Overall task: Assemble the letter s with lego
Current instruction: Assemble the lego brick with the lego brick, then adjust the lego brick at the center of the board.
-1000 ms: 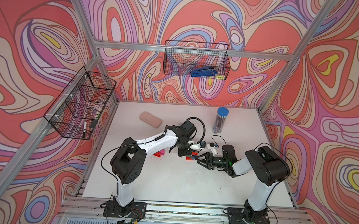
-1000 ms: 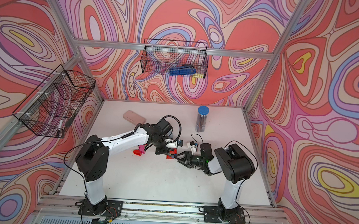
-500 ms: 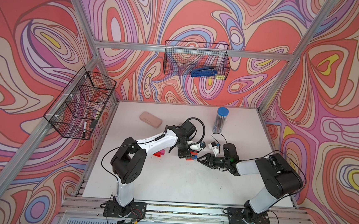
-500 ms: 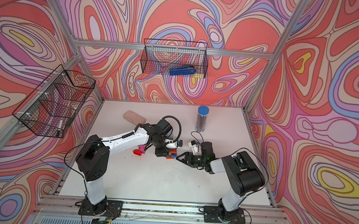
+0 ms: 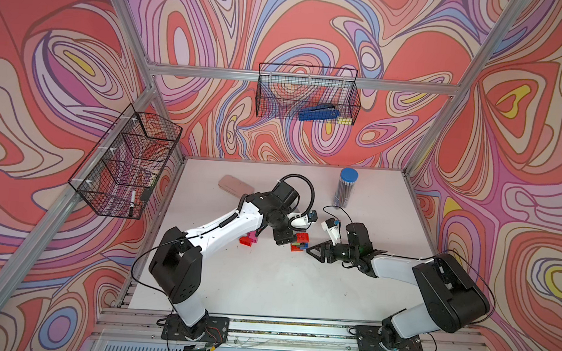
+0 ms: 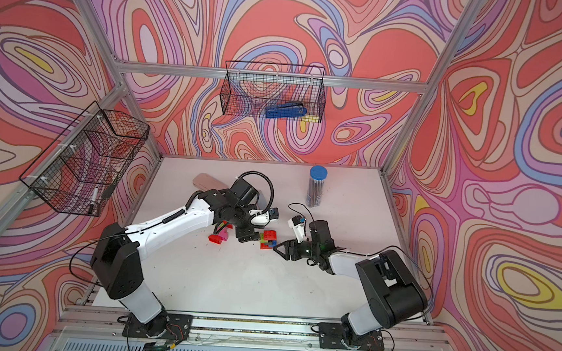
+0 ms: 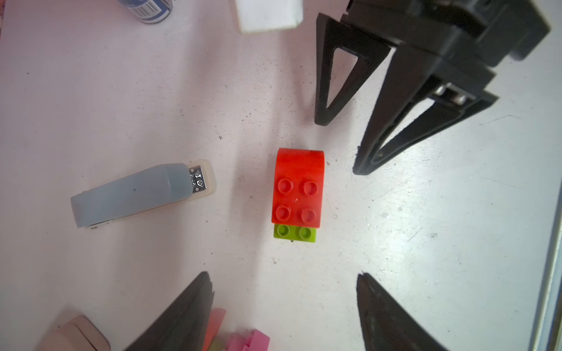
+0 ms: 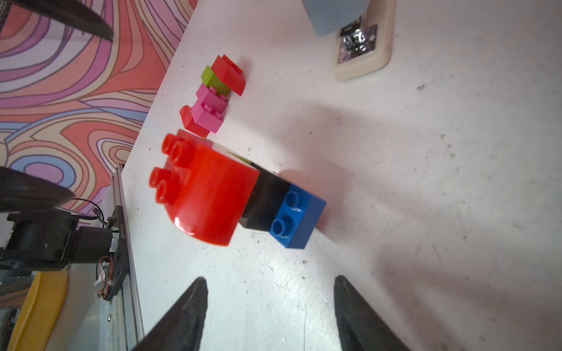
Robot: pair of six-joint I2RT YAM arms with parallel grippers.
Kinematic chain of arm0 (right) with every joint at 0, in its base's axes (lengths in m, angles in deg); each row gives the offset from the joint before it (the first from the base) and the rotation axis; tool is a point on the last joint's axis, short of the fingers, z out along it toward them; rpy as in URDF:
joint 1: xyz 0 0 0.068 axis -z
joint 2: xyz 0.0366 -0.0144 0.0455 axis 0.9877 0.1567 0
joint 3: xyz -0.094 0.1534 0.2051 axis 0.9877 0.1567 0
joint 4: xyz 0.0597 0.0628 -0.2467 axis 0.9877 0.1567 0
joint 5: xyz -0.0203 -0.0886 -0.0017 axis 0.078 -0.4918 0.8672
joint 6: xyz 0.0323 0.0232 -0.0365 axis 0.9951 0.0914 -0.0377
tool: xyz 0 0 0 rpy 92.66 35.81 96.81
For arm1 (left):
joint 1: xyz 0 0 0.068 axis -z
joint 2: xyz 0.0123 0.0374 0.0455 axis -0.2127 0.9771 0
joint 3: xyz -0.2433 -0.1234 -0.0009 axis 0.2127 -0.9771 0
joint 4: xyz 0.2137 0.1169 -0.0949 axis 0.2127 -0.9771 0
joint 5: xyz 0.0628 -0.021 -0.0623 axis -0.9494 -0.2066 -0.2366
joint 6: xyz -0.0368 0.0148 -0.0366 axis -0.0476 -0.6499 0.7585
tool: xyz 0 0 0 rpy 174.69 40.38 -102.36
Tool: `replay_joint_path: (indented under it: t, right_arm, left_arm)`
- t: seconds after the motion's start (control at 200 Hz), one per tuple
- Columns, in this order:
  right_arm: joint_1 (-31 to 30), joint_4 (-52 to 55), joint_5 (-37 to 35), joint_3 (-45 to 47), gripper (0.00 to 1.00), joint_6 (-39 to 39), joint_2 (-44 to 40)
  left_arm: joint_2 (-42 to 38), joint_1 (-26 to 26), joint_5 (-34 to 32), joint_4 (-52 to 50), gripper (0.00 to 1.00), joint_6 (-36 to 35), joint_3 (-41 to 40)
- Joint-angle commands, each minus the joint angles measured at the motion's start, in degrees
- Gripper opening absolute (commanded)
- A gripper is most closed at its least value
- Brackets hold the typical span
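In a top view, the back-wall basket (image 5: 278,95) holds a blue stapler (image 5: 318,112), and the side basket (image 5: 117,171) holds a marker (image 5: 132,203).

Left wrist: the left fingers (image 7: 182,319) stand wide and empty, with the lego stack (image 7: 298,194) ahead on the white desk (image 7: 121,91).

Right wrist: the right fingers (image 8: 182,319) are wide and empty, the stack just ahead.

A lego stack (image 5: 299,242) sits mid-table (image 5: 264,293), between the left gripper (image 7: 284,273) and the right gripper (image 8: 270,279). A second lego cluster (image 5: 248,239) lies to its left, partly under the left arm. A stapler (image 7: 143,194) lies near the stack. Behind them, an oblong case (image 5: 235,186) lies at back left and a lidded tube (image 5: 344,191) stands at back right.
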Motion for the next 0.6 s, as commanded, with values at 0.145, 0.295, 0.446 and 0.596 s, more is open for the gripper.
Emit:
replay_joint_path:
  t: [0.145, 0.295, 0.446, 0.596]
  right_arm:
    - [-0.4, -1.7, 1.7, -3.4, 0.67, -13.2, 3.0]
    - [-0.8, -0.2, 2.7, -5.4, 0.68, -17.0, 4.5]
    - [-1.8, 0.4, 3.2, -6.4, 0.67, -20.1, 5.7]
    - [-3.1, -1.4, 1.7, -6.5, 0.67, -20.9, 7.3]
  left_arm:
    - [-5.3, -1.7, 1.3, -4.8, 0.77, 1.2, -3.6]
    - [-6.9, -2.2, 0.4, -5.4, 0.77, 1.2, -4.8]
    - [-7.4, -2.3, 0.1, -6.1, 0.77, 1.4, -5.3]
    - [-7.8, -2.4, -0.4, -6.1, 0.78, 1.3, -6.1]
